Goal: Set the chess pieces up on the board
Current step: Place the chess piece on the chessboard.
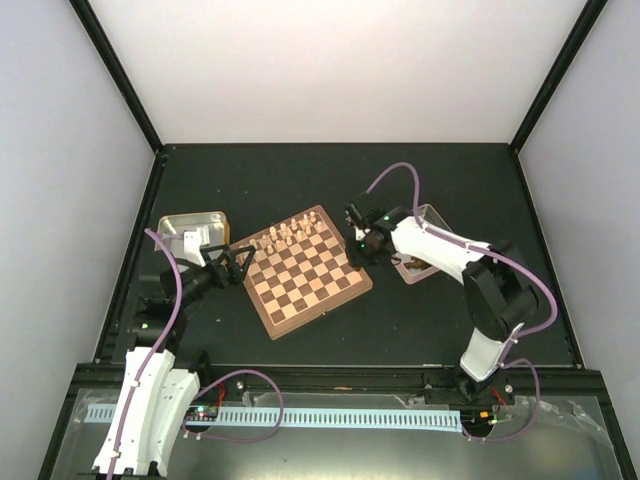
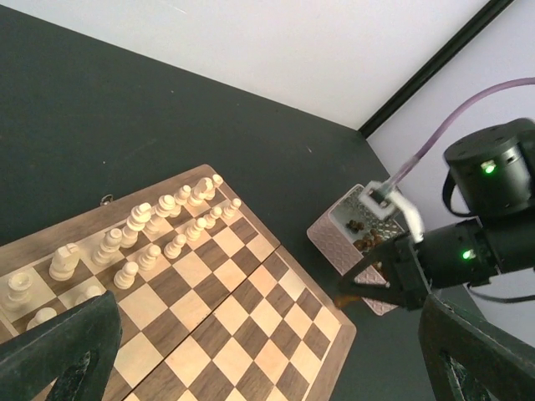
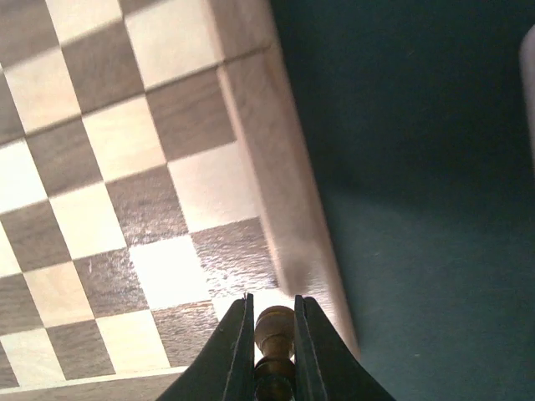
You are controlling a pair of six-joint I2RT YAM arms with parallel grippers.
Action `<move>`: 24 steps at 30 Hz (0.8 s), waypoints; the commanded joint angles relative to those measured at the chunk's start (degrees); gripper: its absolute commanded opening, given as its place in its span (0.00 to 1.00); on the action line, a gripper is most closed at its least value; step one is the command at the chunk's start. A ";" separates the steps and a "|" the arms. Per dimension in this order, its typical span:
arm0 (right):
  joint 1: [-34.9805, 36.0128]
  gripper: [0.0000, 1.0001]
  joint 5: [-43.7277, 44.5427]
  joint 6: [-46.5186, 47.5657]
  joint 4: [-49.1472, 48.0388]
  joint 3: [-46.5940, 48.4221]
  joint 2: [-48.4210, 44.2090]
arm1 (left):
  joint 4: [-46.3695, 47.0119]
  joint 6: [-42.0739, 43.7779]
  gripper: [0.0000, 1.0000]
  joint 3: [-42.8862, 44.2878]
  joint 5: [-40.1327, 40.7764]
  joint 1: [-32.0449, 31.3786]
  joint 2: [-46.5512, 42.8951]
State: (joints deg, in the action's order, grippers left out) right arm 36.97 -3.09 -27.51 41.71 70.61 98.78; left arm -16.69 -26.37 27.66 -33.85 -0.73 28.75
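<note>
Dark brown turned wooden chess piece (image 3: 274, 330) was clamped in the right gripper (image 3: 273, 307) over the chequered wooden board's (image 3: 267, 150) edge; best lowered upright, centred on its square. Meanwhile the left gripper (image 1: 236, 266) stood spread, empty.

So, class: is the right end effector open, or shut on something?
Shut: the right end effector grips a dark chess piece, fingers pressed against its sides.

We can read no text, label, brand, number or sign in any of the 3 views. In the overhead view, the pale strip (image 1: 330, 417) along the lower edge of the frame carries a row of small bluish marks, too fine for us to make out.
</note>
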 commanded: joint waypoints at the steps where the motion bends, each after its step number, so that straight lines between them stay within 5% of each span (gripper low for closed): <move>1: 2.49 0.07 -0.24 -0.95 1.38 1.95 2.52 | 0.24 -0.06 0.99 0.29 0.63 -0.23 -0.89; 16: 4.22 0.15 -0.23 -0.69 2.41 1.84 4.58 | 0.29 0.11 0.99 -0.37 1.13 -0.41 -1.37; 24: 4.16 0.34 -3.76 -1.09 0.63 2.55 2.79 | 0.36 0.16 0.99 -0.46 1.12 -0.50 -1.57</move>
State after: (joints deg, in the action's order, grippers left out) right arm 40.82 -4.49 -28.01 43.62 71.57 103.02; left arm -16.71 -26.37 26.85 -33.19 -0.89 27.99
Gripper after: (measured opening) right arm 0.309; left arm 0.989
